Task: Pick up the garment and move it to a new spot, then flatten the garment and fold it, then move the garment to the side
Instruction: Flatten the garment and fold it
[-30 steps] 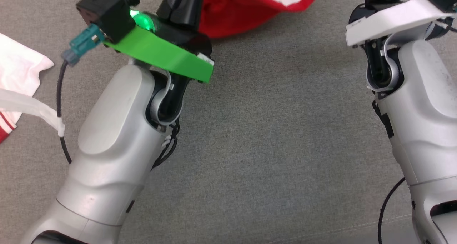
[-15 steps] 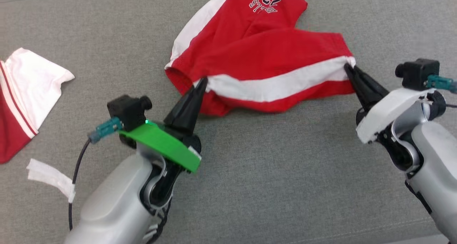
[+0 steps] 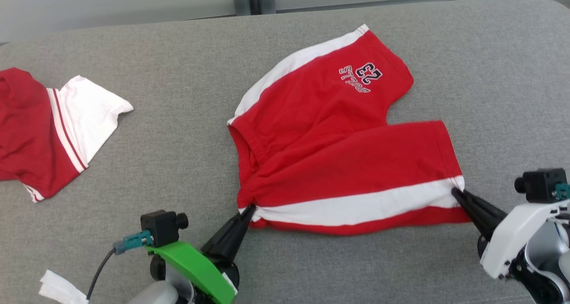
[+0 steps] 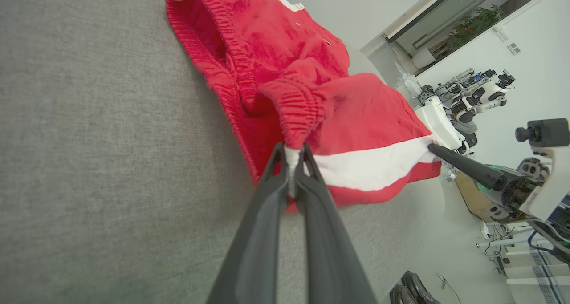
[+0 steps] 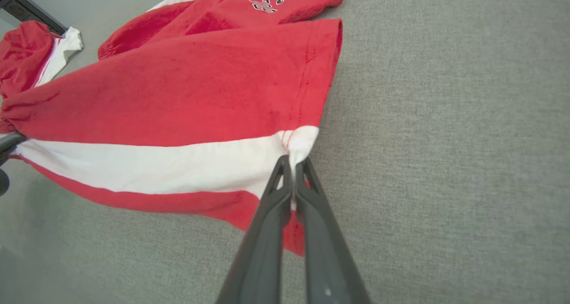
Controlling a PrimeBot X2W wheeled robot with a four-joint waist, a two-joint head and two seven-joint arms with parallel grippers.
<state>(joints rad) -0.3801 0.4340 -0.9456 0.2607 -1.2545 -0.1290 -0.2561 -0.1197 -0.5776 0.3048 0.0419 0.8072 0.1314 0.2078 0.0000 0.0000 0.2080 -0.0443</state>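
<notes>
Red shorts (image 3: 338,152) lie on the grey surface (image 3: 178,161), pinched at both ends.
Left pincer (image 3: 248,209) pressed together on the white stripe's (image 3: 356,204) waistband end, right pincer (image 3: 456,192) likewise on its hem corner; the left wrist view shows bunched elastic (image 4: 294,108), the head view the printed number (image 3: 360,76).

Light is bright and even, shadows are soft; wrist views bend at edges, near fingers (image 4: 267,233) blurred.
</notes>
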